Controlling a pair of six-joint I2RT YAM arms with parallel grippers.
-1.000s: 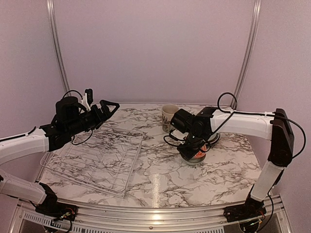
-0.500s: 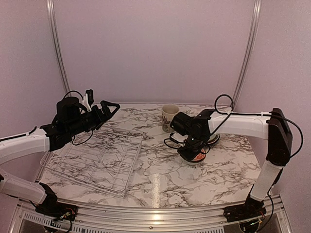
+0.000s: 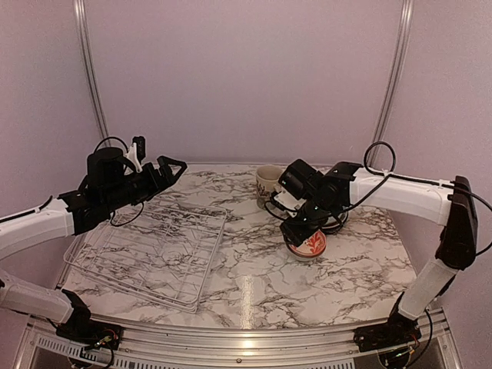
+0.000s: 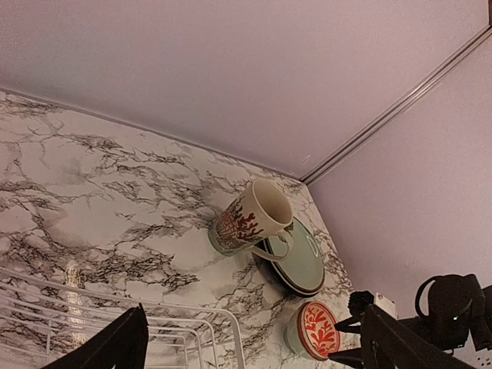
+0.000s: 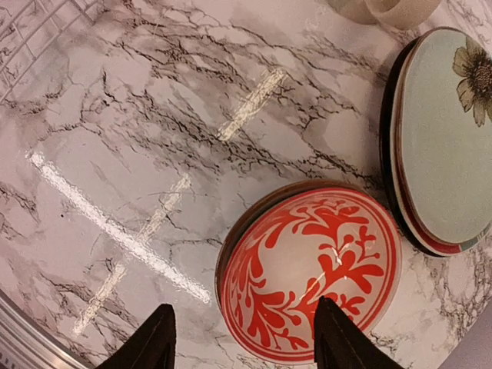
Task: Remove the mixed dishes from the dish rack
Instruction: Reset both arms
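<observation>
Directly below right gripper (image 5: pixel 244 307) (jaws spread): red-and-white bowl in another bowl on table (image 5: pixel 115 154).

Below our right gripper's (image 5: pixel 246 338) spread jaws sit the nested bowls. Plates (image 5: pixel 438 138) crowd beyond one finger, the mug (image 4: pixel 250 219) past them. Beyond the other finger the table (image 5: pixel 115 154) lies free. Our left gripper (image 4: pixel 254 346) faces open air, with the rack (image 3: pixel 146 246) beneath.

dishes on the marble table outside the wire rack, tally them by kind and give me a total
Mugs: 1, a cream ceramic mug with a leafy print
Plates: 3, a round pale green plate with a flower mark lying on a plate with a reddish patterned rim, on a round black plate
Bowls: 2, a small red-and-white patterned bowl nested in a brown-rimmed bowl
Total: 6
</observation>
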